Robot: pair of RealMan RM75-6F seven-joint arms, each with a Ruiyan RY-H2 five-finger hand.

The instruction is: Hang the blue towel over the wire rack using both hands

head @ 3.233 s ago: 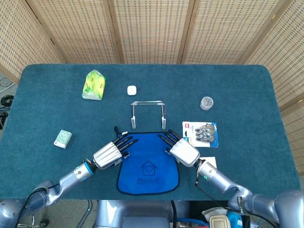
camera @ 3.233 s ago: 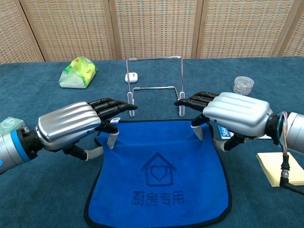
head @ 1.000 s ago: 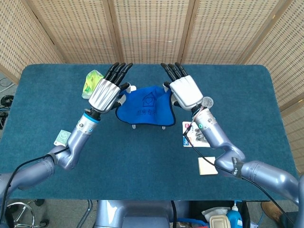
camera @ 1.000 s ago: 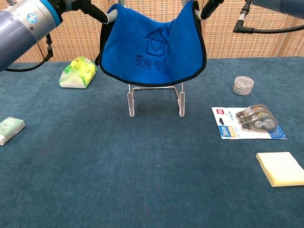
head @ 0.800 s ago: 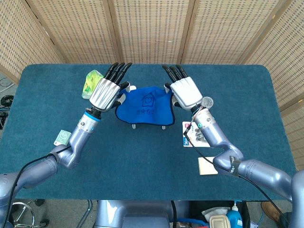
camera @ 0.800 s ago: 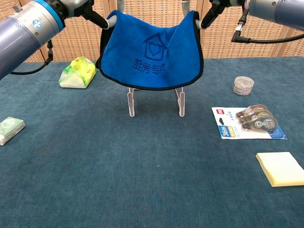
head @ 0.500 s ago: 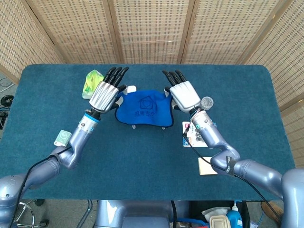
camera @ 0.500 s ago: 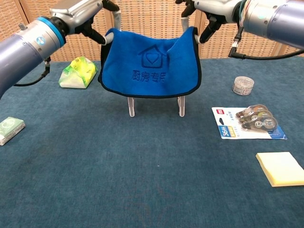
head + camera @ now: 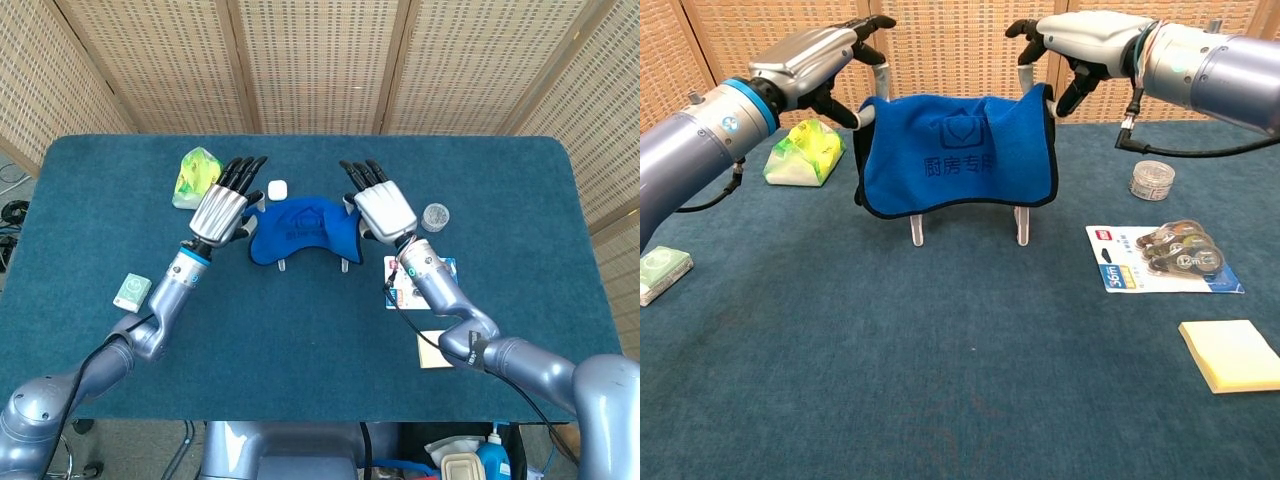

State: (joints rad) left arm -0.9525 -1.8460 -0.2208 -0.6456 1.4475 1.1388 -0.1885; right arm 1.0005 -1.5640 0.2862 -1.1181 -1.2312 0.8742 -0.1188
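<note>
The blue towel [image 9: 300, 228] [image 9: 958, 150] drapes over the top of the wire rack, whose two front feet [image 9: 917, 230] [image 9: 281, 265] show below its hem. The printed side hangs toward me. My left hand [image 9: 222, 208] [image 9: 825, 60] pinches the towel's upper left corner, its other fingers stretched out. At the upper right corner my right hand [image 9: 383, 208] [image 9: 1085, 40] holds on the same way. Both hands are level with the rack's top bar, one at each end. The bar itself is hidden under the cloth.
A green packet [image 9: 803, 152] and a small white box [image 9: 277, 189] lie behind the rack on the left. A clear round jar [image 9: 1151, 180], a blister pack [image 9: 1165, 258] and yellow sticky notes [image 9: 1230, 355] lie right. A small green-white packet [image 9: 660, 272] sits far left.
Both hands have come down with the towel from well above the rack. The cloth now rests over the top bar and hangs lower in front.
</note>
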